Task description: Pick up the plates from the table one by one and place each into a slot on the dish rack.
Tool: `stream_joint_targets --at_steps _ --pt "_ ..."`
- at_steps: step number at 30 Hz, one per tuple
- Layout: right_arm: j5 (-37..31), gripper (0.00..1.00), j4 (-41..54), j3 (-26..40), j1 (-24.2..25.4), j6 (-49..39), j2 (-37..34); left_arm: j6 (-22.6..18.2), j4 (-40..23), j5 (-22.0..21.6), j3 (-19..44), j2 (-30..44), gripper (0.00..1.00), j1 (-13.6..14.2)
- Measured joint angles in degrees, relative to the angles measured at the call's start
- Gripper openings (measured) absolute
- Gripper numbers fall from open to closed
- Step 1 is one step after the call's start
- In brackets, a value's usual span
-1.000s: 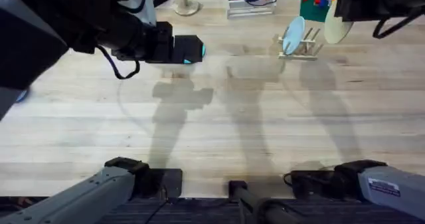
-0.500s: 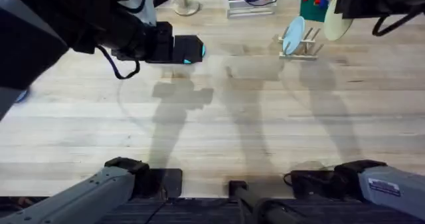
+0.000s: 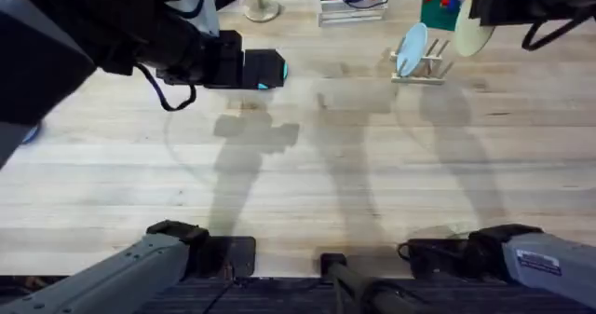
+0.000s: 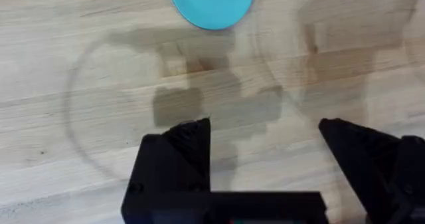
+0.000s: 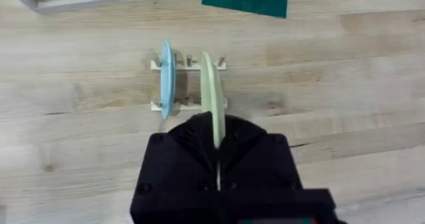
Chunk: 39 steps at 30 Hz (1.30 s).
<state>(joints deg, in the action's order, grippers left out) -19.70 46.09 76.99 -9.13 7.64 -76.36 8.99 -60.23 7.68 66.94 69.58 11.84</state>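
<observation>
A bright sky-blue plate (image 4: 212,1) lies flat on the table (image 4: 80,64), a little ahead of my left gripper (image 4: 265,141). That gripper hovers open over bare wood, nothing between its fingers. In the overhead view the left gripper (image 3: 268,70) sits at the upper left. My right gripper (image 5: 218,147) is shut on the cream-yellow plate (image 5: 211,94), held on edge above the dish rack (image 5: 189,64). A paler blue plate (image 5: 166,78) stands upright in a slot of the rack. From overhead, the cream plate (image 3: 473,30) hangs just right of the rack (image 3: 426,64).
A white wire tray (image 3: 351,5) with red and blue items stands at the table's back edge, and a green mat (image 3: 438,8) lies behind the rack. A small stand (image 3: 259,5) is at the back left. The wooden middle of the table (image 3: 354,165) lies open.
</observation>
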Motion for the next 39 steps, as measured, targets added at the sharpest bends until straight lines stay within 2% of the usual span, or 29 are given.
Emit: stream_joint_targets --at_steps 13,39 --pt "0.1 0.027 -0.1 0.0 0.0 0.0 -0.2 0.0 0.0 0.0 0.0 0.0 0.993 0.0" --pt "2.4 0.027 -2.8 0.0 0.0 0.0 -5.4 0.0 0.0 0.0 0.0 0.0 0.993 0.0"
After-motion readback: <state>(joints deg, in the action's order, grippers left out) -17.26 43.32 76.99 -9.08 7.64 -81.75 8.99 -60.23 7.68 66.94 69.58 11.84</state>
